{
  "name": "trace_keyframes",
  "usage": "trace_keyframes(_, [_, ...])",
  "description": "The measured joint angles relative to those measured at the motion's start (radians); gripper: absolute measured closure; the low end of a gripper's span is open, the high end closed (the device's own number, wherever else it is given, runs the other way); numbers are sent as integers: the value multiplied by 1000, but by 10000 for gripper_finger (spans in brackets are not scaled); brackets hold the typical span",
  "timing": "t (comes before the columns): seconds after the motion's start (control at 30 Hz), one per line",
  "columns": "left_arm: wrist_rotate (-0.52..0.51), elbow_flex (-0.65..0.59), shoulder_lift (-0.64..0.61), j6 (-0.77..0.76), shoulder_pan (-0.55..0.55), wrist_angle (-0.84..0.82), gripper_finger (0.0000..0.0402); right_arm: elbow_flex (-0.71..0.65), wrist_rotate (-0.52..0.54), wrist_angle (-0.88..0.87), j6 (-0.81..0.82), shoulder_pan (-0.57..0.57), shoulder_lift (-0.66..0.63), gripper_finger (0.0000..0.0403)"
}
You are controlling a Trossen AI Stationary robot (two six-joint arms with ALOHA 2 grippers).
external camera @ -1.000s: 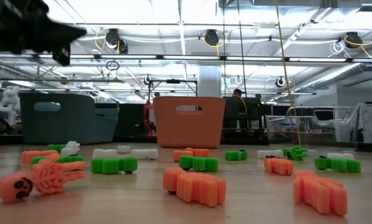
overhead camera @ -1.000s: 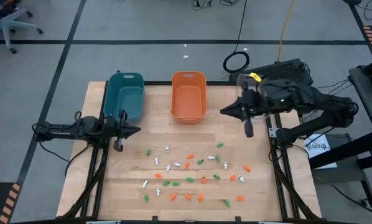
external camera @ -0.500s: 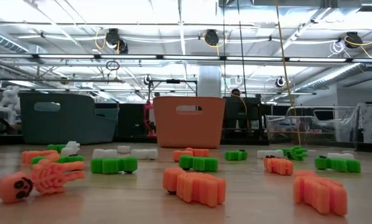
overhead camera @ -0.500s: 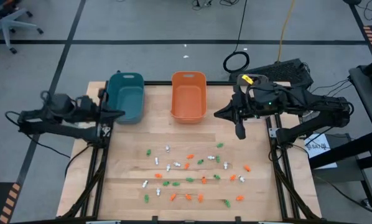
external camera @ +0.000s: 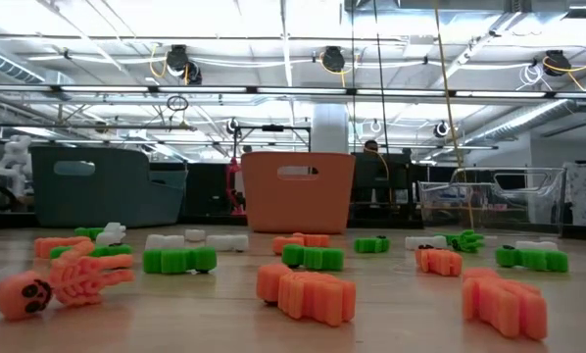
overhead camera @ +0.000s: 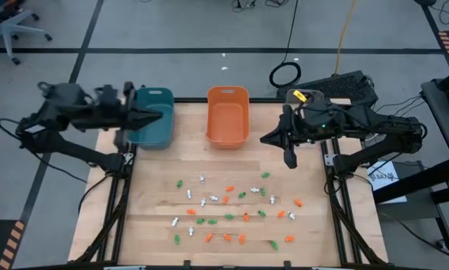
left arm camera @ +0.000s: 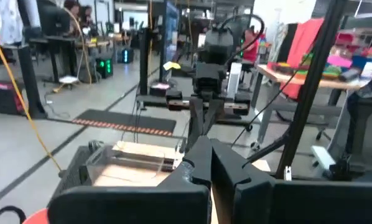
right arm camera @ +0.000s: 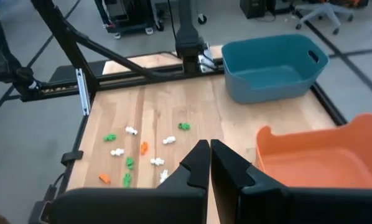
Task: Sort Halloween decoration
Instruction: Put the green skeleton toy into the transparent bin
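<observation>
Tiny orange, white and green plastic Halloween trinkets [overhead camera: 232,210] lay scattered loose across the near half of the pale wooden table [overhead camera: 149,210], none in any bin. Seen as orange skeleton and chunky green and orange pieces flat on the wood at table height.

Left gripper [overhead camera: 155,115] hung above the teal plastic bin [overhead camera: 151,120] at the far left corner, fingers pressed together, holding nothing. Well apart from the trinkets, all nearer the front edge.

Right gripper [overhead camera: 265,138] hovered just beside the orange plastic bin [overhead camera: 227,114], on its right, fingers [right arm camera: 226,163] also together, empty. Closest trinket a green one, near but below and toward the front; no contact.

Clear plastic bin [overhead camera: 299,101] sat under the right arm at the far right corner, mostly hidden.

Wrist view on the right looked over the trinket scatter towards the teal bin; nothing between the fingertips.
</observation>
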Motion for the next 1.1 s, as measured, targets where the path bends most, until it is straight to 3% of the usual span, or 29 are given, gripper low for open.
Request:
trace_keyframes(0.37, [31,7,183,-104,-1,-12,402,0,1,-286,159,0,0,403])
trace_keyframes(0.57, [32,7,252,-305,-1,-5,402,0,1,-409,224,0,0,403])
trace_keyframes(0.93, [46,7,345,-557,-98,37,402,-24,1,-413,103,0,0,403])
trace_keyframes(1.1, [17,7,383,-589,-127,97,402,-73,-1,-385,102,0,-2,403])
